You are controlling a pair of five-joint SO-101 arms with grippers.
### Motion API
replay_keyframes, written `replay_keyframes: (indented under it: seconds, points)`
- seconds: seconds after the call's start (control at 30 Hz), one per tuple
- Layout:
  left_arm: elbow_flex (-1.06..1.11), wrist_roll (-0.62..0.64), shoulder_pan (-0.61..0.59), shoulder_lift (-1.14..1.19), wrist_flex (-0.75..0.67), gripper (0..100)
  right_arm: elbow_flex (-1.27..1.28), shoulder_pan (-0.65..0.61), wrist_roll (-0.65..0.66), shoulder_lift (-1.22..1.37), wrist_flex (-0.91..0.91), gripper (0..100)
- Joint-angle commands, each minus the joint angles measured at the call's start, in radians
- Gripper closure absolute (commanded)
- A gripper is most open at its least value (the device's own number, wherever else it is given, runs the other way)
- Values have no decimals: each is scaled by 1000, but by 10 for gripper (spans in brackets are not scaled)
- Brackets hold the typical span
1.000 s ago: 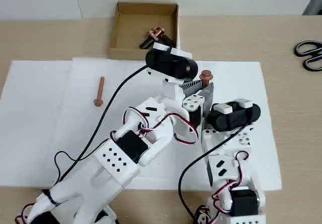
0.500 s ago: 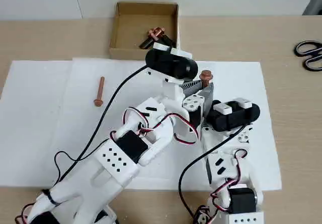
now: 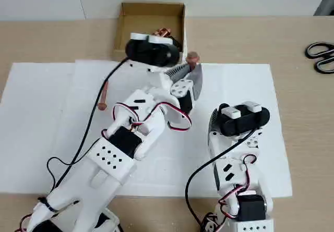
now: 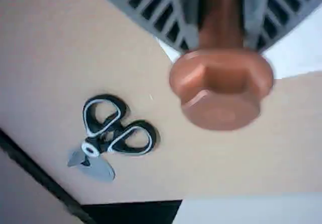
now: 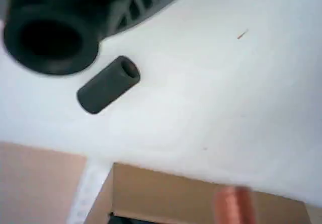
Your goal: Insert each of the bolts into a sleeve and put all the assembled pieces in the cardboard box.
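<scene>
1. Copper bolt sits clamped between the left gripper's grey fingers, its head jutting past their tips.
2. Cardboard box lies just beyond that gripper, with assembled pieces inside.
3. Right gripper grasps a black sleeve; a second sleeve lies on the white paper just ahead of it.
4. Loose bolt lies beside the left arm.

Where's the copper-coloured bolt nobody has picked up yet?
High view: the loose copper-coloured bolt lies on the white sheet, left side, just left of the left arm, nearer the robot than the cardboard box.
</scene>
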Motion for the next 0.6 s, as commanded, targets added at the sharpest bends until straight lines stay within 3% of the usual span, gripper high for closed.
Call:
replay_keyframes:
  seconds: [0.0,0.57]
  points:
    - [-8,-8,6,-44,-37,994,-6,2,-11,-16,-21,995]
    - [8,-8,84,-38,-41,994,-5,-7,-11,-16,-16,995]
